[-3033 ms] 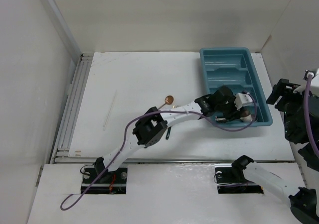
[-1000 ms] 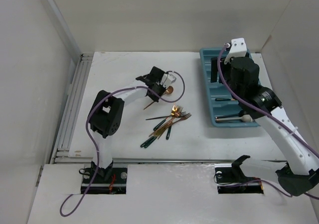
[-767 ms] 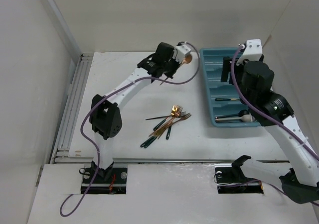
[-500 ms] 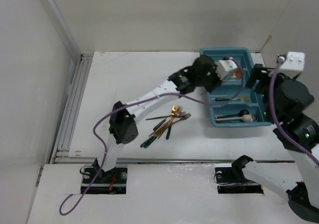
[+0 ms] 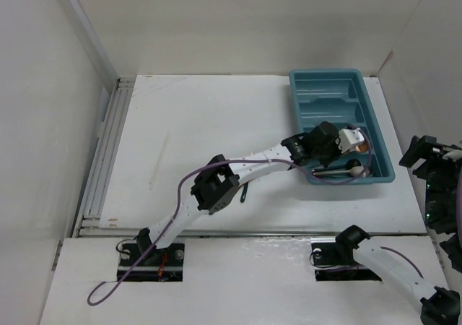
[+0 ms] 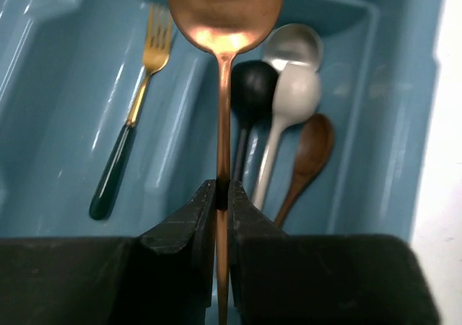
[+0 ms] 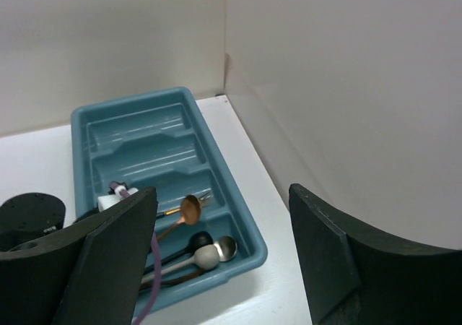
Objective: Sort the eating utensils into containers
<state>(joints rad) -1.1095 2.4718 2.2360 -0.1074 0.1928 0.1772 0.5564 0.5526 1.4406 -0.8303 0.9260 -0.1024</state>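
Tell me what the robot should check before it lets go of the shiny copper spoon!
1. Grip: ok. The left claw is shut on the copper spoon, holding its thin handle.
2. Over the tray: ok. There is blue plastic under the whole spoon.
3. Right slot: cannot tell. The other spoons lie just beside it, but it hangs near the border with the slot that holds the fork.
4. Low enough for a gentle drop: cannot tell from these views.
5. Right claw out of the way: ok. It is open and off to the side of the tray.
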